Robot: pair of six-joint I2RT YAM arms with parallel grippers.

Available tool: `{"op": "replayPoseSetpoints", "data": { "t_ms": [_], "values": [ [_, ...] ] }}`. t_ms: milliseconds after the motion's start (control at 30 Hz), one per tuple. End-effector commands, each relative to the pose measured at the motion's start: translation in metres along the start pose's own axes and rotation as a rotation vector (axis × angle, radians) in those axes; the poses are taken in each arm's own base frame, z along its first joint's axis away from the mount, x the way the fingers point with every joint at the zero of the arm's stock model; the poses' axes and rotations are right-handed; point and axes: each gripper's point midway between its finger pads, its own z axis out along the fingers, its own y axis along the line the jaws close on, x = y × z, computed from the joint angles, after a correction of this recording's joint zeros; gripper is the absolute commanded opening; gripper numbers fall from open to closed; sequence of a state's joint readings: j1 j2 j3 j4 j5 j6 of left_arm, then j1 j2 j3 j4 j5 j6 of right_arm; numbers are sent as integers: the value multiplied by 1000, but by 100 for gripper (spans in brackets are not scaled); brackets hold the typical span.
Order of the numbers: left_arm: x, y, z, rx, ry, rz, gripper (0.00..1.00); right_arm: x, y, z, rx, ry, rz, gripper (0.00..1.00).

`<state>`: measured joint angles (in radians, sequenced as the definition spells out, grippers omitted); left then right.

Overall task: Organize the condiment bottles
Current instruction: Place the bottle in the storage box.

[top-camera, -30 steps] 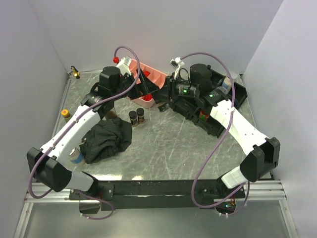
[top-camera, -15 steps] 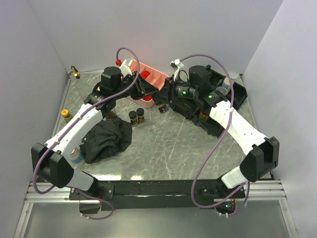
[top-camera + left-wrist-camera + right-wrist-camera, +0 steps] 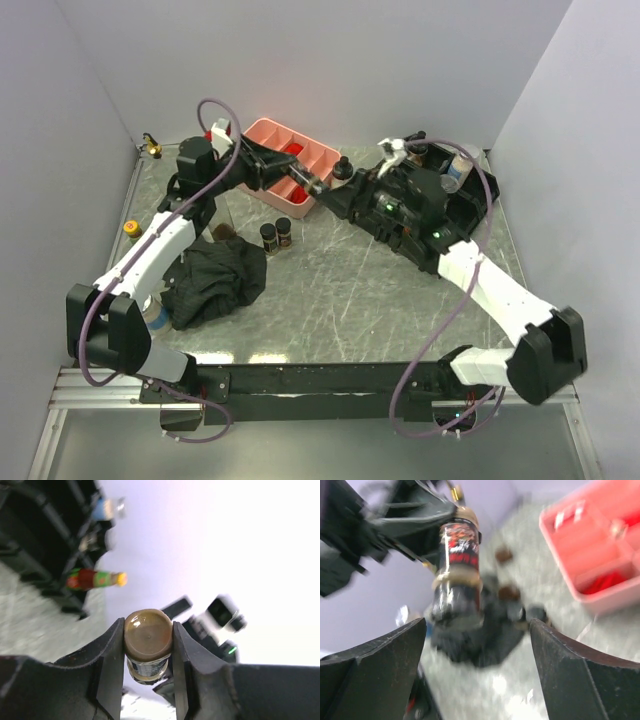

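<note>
Moved: my left jaws have closed and my right jaws have sprung apart. The right wrist is still at the meeting point at upper centre.
Left jaws: clamped on the brown-capped jar, holding it sideways in the air over the pink tray.
Right jaws: wide open, the jar ahead of them and untouched.
Why: I judge this a hand-over, so the left side carries it on.
Waiting: two dark jars stand on the counter beside the black cloth.

Pale walls (marbled grey tabletop)
</note>
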<state>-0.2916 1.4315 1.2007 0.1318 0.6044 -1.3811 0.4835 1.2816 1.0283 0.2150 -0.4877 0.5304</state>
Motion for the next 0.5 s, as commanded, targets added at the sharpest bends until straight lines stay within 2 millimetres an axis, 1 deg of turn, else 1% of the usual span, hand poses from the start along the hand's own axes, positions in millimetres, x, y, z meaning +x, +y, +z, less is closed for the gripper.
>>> {"op": "replayPoseSetpoints", "data": {
  "t_ms": [0,33,100,133,200,233,267,300,333,367,467],
  "values": [
    [-18,-67,-13,207,-61,-61,1,-89,49,-29,-111,-405,-112,88],
    [-20,-66,-13,203,-75,-80,1,-92,52,-31,-117,-429,-132,86],
    [-25,-72,-16,233,-101,-125,1,-95,53,-32,-112,-447,-147,84],
    [-26,-69,-16,238,-103,-140,1,-96,56,-32,-124,-455,-154,84],
    [-27,-71,-15,251,-105,-157,1,-95,58,-27,-142,-452,-151,84],
    [-28,-69,-15,249,-107,-167,1,-99,63,-26,-160,-461,-159,84],
    [-27,-67,-15,251,-106,-177,1,-94,63,-19,-165,-443,-155,84],
    [-27,-70,-16,273,-103,-197,1,-95,63,-17,-158,-446,-156,84],
    [-27,-64,-15,273,-104,-215,1,-96,63,-14,-148,-446,-167,84],
    [-27,-64,-16,281,-102,-223,1,-92,65,-9,-148,-441,-172,84],
    [-26,-60,-16,274,-102,-238,1,-94,58,-4,-94,-466,-192,86]
  ]
}}
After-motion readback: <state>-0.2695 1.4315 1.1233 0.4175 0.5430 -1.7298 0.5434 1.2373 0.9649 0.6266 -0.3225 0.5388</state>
